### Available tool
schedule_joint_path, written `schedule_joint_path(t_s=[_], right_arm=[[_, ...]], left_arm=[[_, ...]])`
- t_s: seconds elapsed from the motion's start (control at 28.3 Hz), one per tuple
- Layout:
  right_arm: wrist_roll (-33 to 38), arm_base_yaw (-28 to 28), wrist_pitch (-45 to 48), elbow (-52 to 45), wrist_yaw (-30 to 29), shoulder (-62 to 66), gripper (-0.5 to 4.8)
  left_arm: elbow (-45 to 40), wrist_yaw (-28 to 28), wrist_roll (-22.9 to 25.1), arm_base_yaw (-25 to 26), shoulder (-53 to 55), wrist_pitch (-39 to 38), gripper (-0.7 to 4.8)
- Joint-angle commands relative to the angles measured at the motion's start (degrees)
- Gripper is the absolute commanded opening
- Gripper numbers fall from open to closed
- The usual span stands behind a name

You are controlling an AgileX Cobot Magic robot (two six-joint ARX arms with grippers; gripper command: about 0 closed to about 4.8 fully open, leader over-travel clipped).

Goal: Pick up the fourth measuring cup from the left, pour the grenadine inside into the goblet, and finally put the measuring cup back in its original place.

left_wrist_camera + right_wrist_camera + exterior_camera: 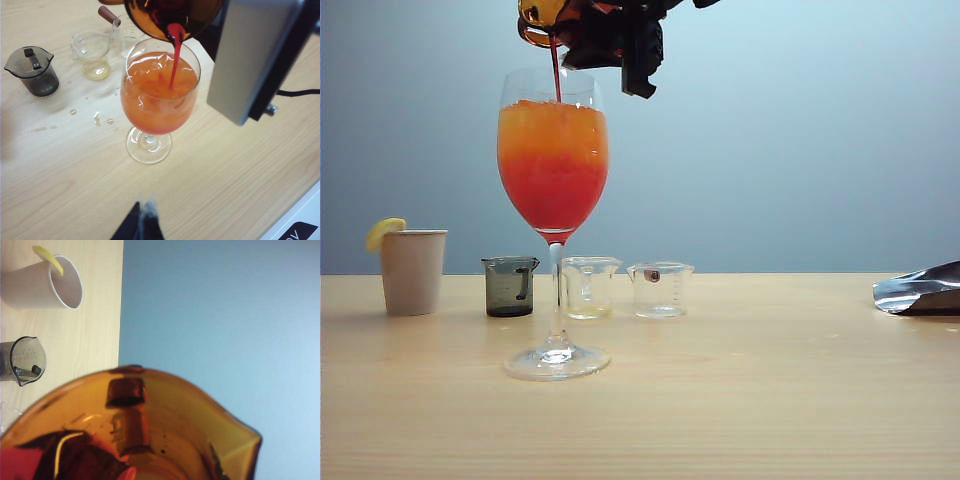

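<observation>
From my feed the goblet (553, 200) stands on the worktop (740, 400), out in front of a row along the back. Left to right that row is the paper cup (412, 270) with a lemon slice (384, 232) on its rim, then the grey cup (510, 286), then two clear cups (589, 286) (660, 289). The fourth measuring cup (542, 18) is tipped right above the goblet in my right hand (620, 40), and the grenadine (556, 70) runs from its lip into the goblet. A foil bag (920, 290) lies far right. My left hand (142, 227) hangs high above the worktop.
</observation>
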Motion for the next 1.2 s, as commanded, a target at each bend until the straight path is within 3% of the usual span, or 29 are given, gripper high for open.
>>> schedule_joint_path(t_s=[0.04, 1.2], right_arm=[[-0.22, 0.09, 1.84, 0.52, -0.15, -0.46, 1.56], [-8.94, 0.11, 2.51, 0.52, -0.33, -0.46, 1.45]], left_arm=[[0.31, -0.15, 0.02, 0.04, -0.11, 0.5, -0.05], [0.31, -0.15, 0.04, 0.04, -0.11, 0.5, -0.05]])
